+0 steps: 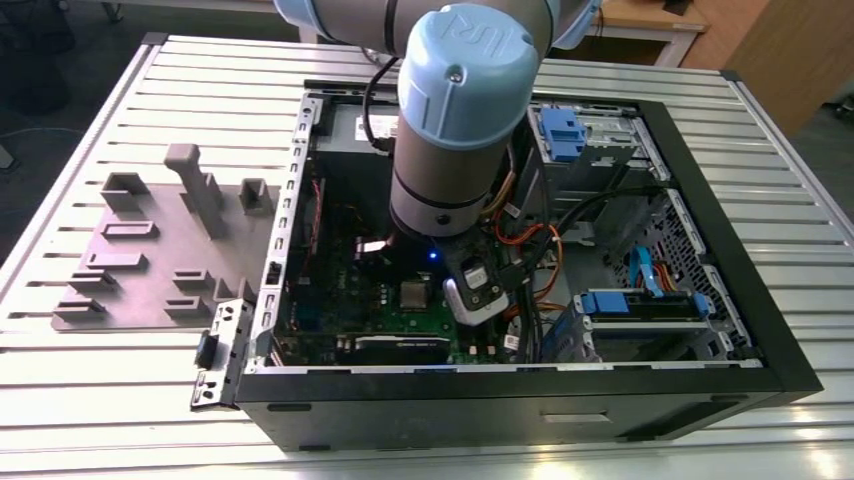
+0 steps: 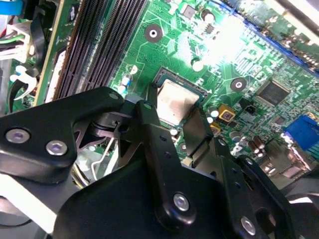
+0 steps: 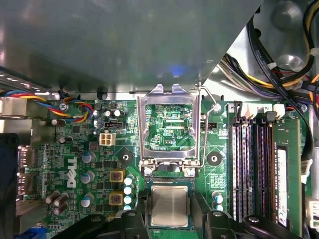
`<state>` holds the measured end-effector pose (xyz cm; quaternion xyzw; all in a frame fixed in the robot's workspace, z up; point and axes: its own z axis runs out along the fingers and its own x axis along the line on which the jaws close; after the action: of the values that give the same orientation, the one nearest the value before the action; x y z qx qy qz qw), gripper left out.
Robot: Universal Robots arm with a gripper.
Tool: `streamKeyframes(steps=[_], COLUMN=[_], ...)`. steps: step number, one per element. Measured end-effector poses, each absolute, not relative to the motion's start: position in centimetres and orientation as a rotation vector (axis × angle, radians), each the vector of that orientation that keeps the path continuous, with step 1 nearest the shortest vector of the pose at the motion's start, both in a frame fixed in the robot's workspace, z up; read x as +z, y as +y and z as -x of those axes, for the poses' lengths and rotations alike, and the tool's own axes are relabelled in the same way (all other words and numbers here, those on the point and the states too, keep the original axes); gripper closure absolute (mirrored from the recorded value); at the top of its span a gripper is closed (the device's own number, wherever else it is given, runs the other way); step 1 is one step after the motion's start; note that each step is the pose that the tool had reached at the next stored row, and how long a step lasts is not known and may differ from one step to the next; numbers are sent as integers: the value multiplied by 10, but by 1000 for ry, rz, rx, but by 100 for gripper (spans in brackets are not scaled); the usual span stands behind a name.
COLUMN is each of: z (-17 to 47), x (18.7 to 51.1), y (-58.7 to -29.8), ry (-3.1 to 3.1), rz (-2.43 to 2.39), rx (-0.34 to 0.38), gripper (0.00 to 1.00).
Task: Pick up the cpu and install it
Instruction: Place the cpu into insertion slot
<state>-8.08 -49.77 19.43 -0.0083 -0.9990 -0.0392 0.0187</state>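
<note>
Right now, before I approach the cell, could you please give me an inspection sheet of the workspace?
Surface: slatted metal table bearing an open computer case.
Job's things: cpu lies in the motherboard socket; bracket raised open.
Clutter: grey fixture plate at the exterior view's left of the case.
Grippers: gripper at the cpu, inside the case.
Cables: coloured wires and black bundle beside the board.
Surroundings: wooden furniture beyond the table.

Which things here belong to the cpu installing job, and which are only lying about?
Belongs to the job:
flat square silver-grey metal cpu
silver metal-framed rectangular socket bracket, swung open

Just lying about:
grey-purple plastic fixture plate with raised blocks
blue plastic drive brackets
long black memory slots
</note>
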Motion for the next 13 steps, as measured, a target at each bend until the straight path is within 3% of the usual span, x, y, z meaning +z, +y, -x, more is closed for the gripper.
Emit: streamKeyframes(steps=[7,9,13], z=[81,81,81], x=[207,207,207], y=[-498,-498,-498], ry=[-3102,-3102,-3102], rz=[26,26,26], rx=[-122,-122,-122], gripper=[54,66,78])
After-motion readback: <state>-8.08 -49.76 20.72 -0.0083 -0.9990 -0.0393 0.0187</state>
